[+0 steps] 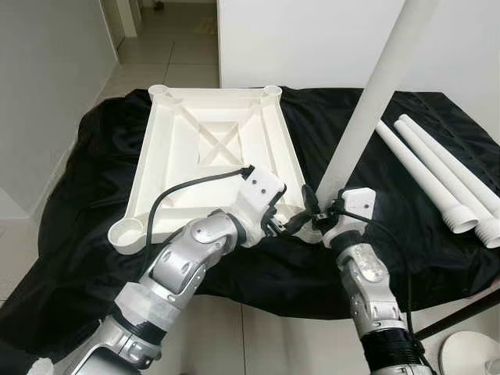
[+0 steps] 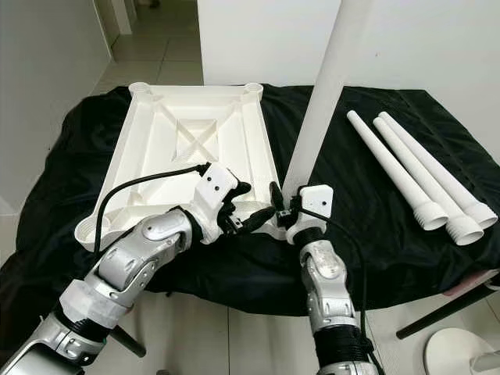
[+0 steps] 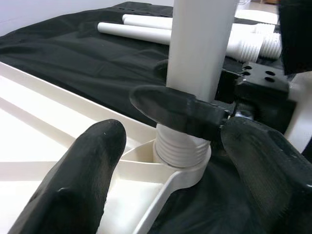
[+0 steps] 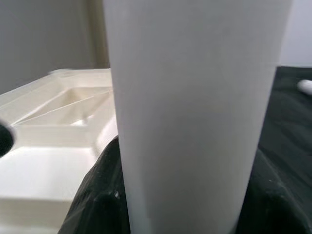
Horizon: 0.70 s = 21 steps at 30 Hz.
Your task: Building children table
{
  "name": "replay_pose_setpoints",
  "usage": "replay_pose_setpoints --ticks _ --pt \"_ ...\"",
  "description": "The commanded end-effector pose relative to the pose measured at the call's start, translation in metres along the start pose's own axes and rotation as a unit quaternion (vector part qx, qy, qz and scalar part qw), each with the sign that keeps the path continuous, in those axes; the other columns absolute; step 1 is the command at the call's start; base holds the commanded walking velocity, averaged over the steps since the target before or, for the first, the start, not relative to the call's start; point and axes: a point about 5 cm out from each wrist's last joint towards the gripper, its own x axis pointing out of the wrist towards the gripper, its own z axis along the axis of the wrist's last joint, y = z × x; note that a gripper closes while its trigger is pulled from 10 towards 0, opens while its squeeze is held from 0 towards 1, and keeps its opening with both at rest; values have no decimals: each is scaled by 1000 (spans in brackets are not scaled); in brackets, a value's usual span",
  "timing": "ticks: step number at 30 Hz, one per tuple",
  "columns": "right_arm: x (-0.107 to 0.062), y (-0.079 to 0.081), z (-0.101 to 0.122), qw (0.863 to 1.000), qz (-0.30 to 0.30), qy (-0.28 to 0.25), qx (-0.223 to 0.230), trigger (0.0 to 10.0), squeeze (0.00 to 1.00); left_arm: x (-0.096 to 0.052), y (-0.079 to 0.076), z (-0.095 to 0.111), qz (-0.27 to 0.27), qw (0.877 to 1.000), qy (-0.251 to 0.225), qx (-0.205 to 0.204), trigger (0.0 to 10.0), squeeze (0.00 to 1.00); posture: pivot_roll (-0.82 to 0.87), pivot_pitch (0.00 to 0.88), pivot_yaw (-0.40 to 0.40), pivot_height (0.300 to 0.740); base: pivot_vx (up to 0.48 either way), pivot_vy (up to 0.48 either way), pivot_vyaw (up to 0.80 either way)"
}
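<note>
Left eye view shows us our right hand point(image 1: 316, 212) gripping the first leg point(image 1: 375, 101) in its corner socket, left hand point(image 1: 285, 224) open alongside, three legs point(image 1: 437, 176) unfitted.

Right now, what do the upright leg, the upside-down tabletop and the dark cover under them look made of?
Upright leg: likely moulded plastic, smooth matte white, threaded end.
Tabletop: likely the same plastic, cream, with ribs and corner sockets.
Cover: black cloth, wrinkled and draped.

Head pair looking down over the tabletop point(image 1: 211, 144); both wrist cameras right in close on the upright leg point(image 3: 200, 48).
</note>
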Motion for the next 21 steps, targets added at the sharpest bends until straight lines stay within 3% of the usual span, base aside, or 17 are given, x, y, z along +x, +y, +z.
replay_pose_setpoints --ticks 1,2,7,12,21 --pt "-5 -1 -20 997 -49 58 13 10000 0 -1 -4 2 -46 999 0 -1 10000 0 -1 36 21 740 0 0 0" --pt "-4 -1 -20 993 -95 64 20 10000 0 -1 -4 2 -46 999 0 -2 10000 0 -1 37 17 740 0 0 0" --pt "-3 -1 -20 989 -134 67 13 10000 0 -1 -4 2 -46 999 0 -2 10000 0 0 37 16 740 0 0 0" --pt "-3 1 -9 978 -207 33 14 10000 0 0 -5 2 -43 999 -2 -5 10000 0 -5 39 14 740 0 0 0" --pt "-2 4 -6 979 -203 28 9 10000 0 0 -5 2 -43 999 -3 -6 10000 0 -7 39 9 740 0 0 0"
